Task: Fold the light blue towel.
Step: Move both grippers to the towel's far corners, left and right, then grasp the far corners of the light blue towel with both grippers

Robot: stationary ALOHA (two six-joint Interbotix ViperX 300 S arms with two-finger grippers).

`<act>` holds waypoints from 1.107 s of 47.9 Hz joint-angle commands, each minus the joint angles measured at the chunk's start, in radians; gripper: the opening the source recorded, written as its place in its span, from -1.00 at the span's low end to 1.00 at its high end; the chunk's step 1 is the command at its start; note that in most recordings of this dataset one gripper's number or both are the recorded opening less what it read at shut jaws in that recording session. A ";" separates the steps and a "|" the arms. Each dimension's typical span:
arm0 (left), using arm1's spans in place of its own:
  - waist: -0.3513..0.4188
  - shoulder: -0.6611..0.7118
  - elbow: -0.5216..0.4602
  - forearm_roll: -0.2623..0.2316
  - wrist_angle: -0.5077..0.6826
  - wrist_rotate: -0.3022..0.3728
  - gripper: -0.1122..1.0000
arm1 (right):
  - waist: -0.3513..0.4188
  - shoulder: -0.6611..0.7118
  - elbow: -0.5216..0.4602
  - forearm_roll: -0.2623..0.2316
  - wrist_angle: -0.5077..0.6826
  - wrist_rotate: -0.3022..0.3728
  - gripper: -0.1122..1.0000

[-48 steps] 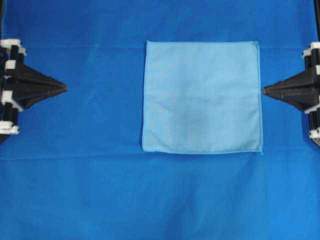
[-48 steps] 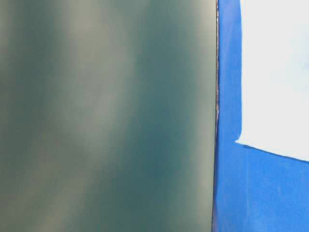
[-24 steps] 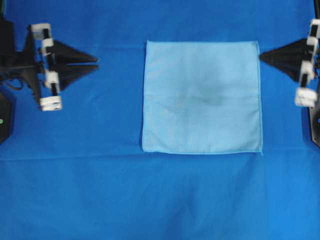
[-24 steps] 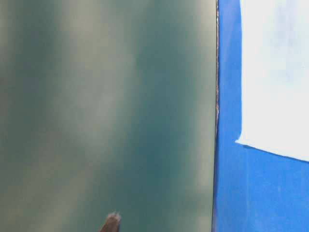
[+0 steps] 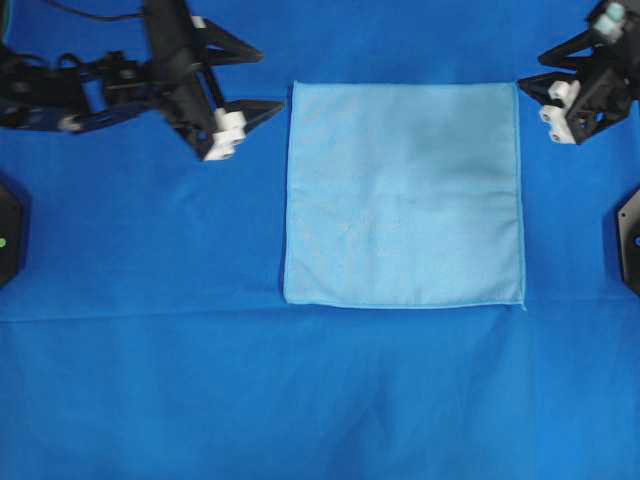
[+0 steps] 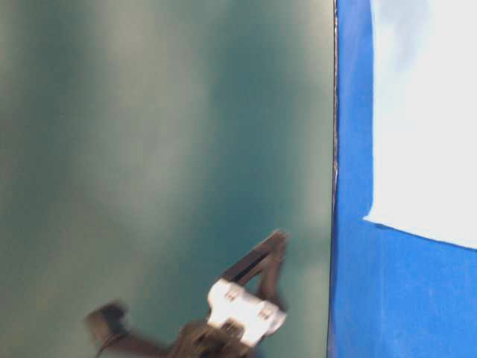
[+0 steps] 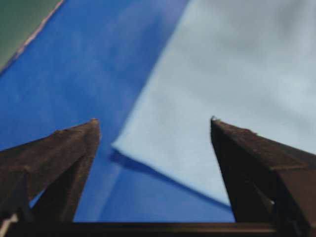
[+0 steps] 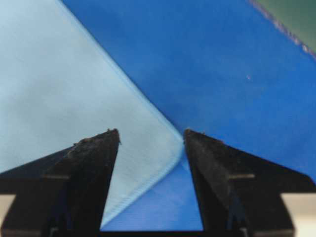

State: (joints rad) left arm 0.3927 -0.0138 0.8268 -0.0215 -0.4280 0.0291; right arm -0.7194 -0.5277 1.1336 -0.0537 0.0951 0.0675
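Observation:
The light blue towel (image 5: 403, 195) lies flat and unfolded as a square in the middle of the overhead view. My left gripper (image 5: 272, 79) is open just off the towel's far left corner. In the left wrist view that corner of the towel (image 7: 237, 74) lies on the cloth between and beyond the spread fingers of the left gripper (image 7: 153, 120). My right gripper (image 5: 533, 68) is open at the far right corner. In the right wrist view the towel (image 8: 59, 89) ends in a corner directly between the tips of the right gripper (image 8: 151, 131). Neither holds anything.
A deep royal-blue cloth (image 5: 320, 400) covers the whole table under the towel. Black arm bases sit at the left edge (image 5: 8, 235) and the right edge (image 5: 630, 245). A green wall (image 6: 149, 149) fills the left two-thirds of the table-level view, with a blurred gripper (image 6: 257, 280) low in it.
Both grippers have gone from shut to open. Each has swung from the table's side edges down and toward the far side, to a far corner of the towel. The towel has not moved.

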 commanded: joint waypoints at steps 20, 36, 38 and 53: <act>0.066 0.325 -0.181 0.000 -0.009 0.023 0.74 | -0.069 0.373 -0.071 -0.015 -0.167 -0.003 0.26; 0.084 0.348 -0.192 0.000 0.012 0.025 0.64 | -0.083 0.440 -0.078 -0.031 -0.169 -0.006 0.16; 0.080 0.348 -0.192 0.000 0.025 0.025 0.57 | -0.081 0.440 -0.077 -0.034 -0.169 -0.008 0.05; 0.063 0.345 -0.204 0.000 0.106 0.060 -0.77 | -0.080 0.439 -0.080 -0.048 -0.161 -0.012 -0.77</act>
State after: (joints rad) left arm 0.4556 0.3482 0.6381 -0.0215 -0.3451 0.0828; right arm -0.7961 -0.0828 1.0630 -0.0982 -0.0675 0.0568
